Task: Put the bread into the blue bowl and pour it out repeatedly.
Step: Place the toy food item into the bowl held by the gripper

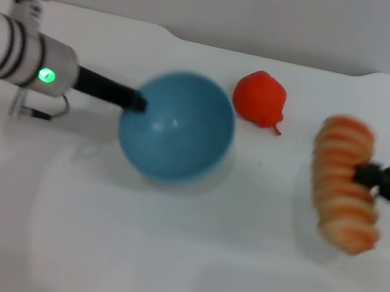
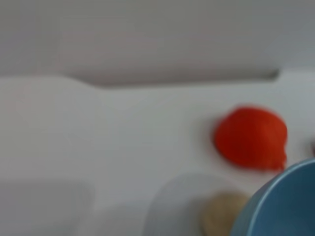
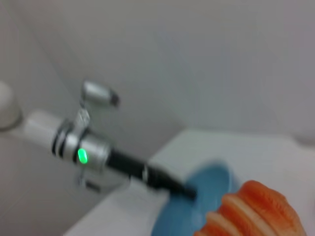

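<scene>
The blue bowl is at the table's middle, its empty inside facing the head camera. My left gripper is shut on its left rim. The bowl's rim also shows in the left wrist view and in the right wrist view. The bread, a striped orange-and-cream loaf, is to the right of the bowl and apart from it. My right gripper is shut on its right side and holds it high above the table. The loaf's end shows in the right wrist view.
A red fruit-shaped toy lies just behind the bowl on the right and also shows in the left wrist view. A small beige ball lies by the bowl's edge, hidden in the head view. The white table ends at a back edge.
</scene>
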